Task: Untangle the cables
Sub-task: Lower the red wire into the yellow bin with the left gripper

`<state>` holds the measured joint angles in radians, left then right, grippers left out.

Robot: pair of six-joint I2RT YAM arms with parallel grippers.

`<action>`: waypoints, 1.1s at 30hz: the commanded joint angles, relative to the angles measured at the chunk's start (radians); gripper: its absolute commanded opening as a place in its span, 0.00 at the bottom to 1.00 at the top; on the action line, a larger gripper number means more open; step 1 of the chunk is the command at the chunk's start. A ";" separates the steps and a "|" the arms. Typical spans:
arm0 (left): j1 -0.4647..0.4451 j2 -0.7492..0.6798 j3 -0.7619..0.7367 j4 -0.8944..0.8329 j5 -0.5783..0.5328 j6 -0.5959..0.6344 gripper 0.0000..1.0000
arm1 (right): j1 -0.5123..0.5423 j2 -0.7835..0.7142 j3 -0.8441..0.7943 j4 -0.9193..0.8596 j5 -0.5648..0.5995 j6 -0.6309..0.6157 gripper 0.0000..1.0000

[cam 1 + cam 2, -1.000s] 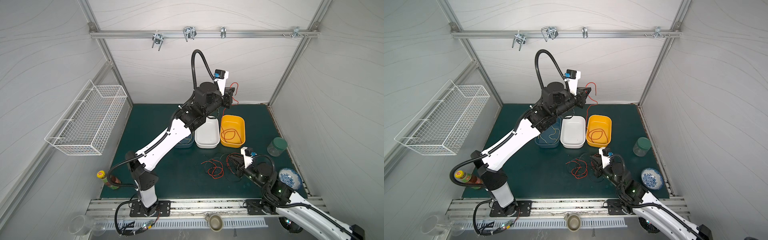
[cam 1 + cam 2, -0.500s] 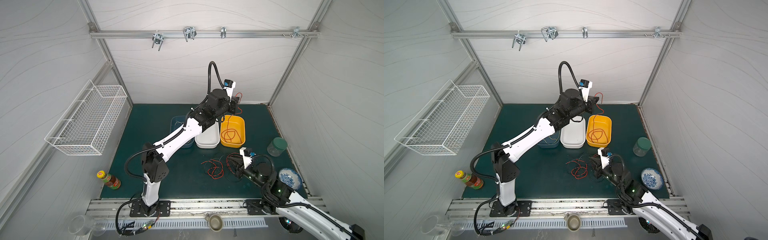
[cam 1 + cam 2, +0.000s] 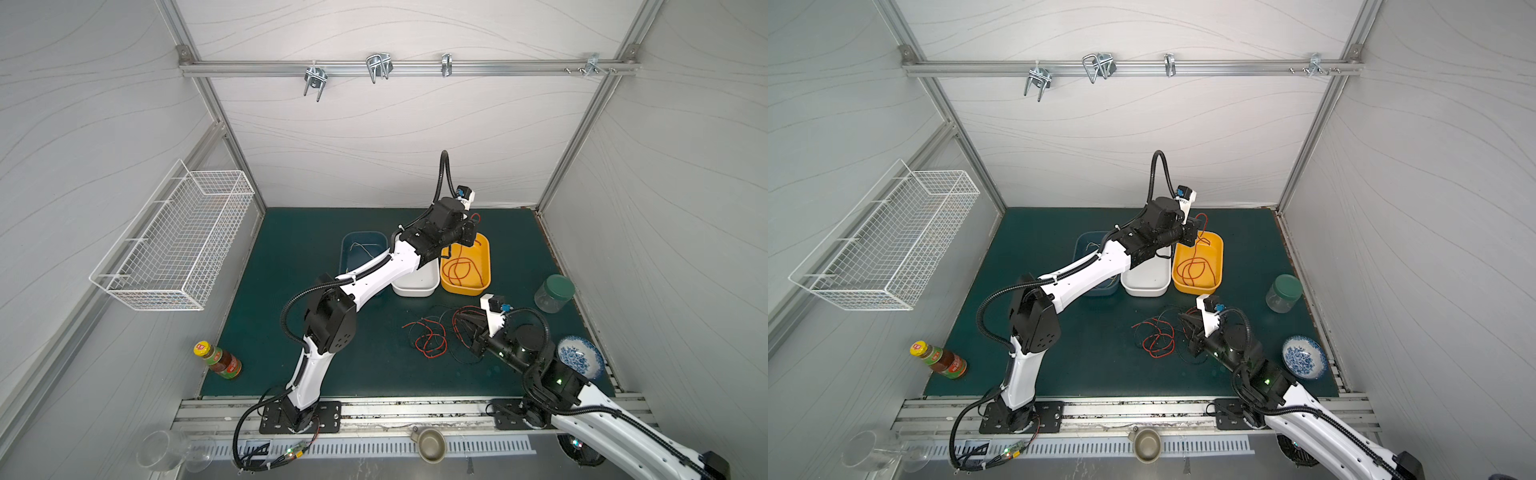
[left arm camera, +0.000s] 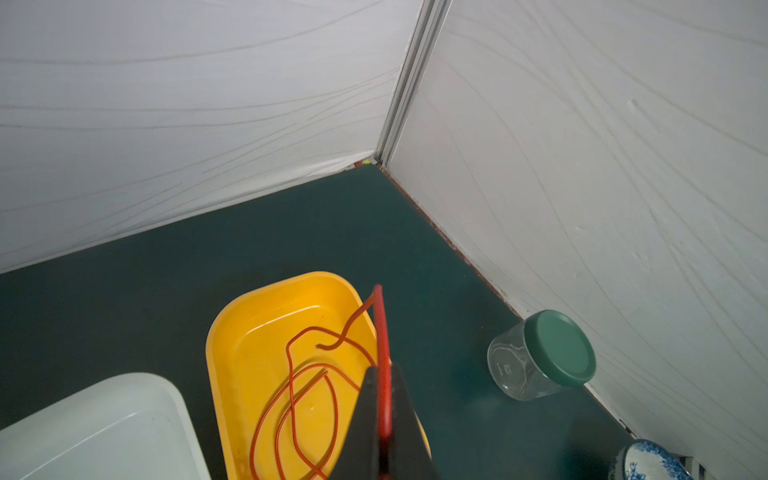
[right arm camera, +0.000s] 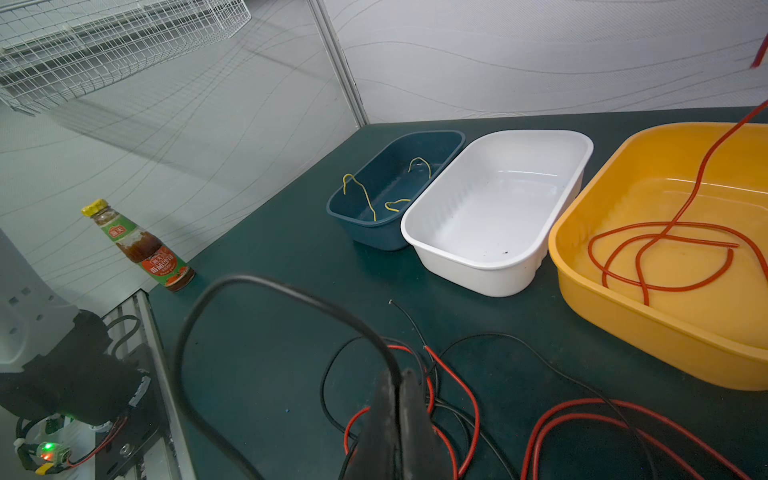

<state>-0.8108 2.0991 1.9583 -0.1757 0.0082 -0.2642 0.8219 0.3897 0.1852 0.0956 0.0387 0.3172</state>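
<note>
Both your grippers are clamped on cables.
Your right gripper [image 5: 399, 376] pinches a black cable [image 5: 249, 280] from the red-and-black tangle [image 3: 432, 340], lower right of centre in a top view. Farther back, your left gripper [image 4: 380, 370] grips a red cable [image 4: 291, 395] coiling in the yellow tray [image 4: 249, 332]; pale cables [image 5: 361, 193] lie in the blue tray [image 5: 365, 232].

- white tub [image 3: 415, 287] — landmark, on green mat [image 3: 291, 257]
- yellow tub [image 3: 487, 266] and dark blue tub [image 3: 361, 237] just beside it, on opposite long sides
- green-lidded jar [image 3: 555, 293] — beyond yellow tub
- sauce bottle [image 3: 218, 360], upright, well apart
</note>
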 commanded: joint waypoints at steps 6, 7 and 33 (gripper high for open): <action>-0.001 0.114 0.075 -0.092 -0.013 0.020 0.00 | -0.011 -0.024 -0.002 0.010 -0.014 0.004 0.00; 0.000 0.121 0.077 -0.097 -0.009 0.019 0.00 | -0.012 -0.028 -0.003 0.010 -0.012 0.006 0.00; -0.001 0.262 0.171 -0.272 0.018 0.027 0.11 | -0.029 -0.019 -0.001 0.009 -0.018 0.014 0.00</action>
<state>-0.8116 2.3360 2.0796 -0.4305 0.0200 -0.2543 0.7994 0.3717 0.1852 0.0948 0.0250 0.3252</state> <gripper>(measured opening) 0.109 0.046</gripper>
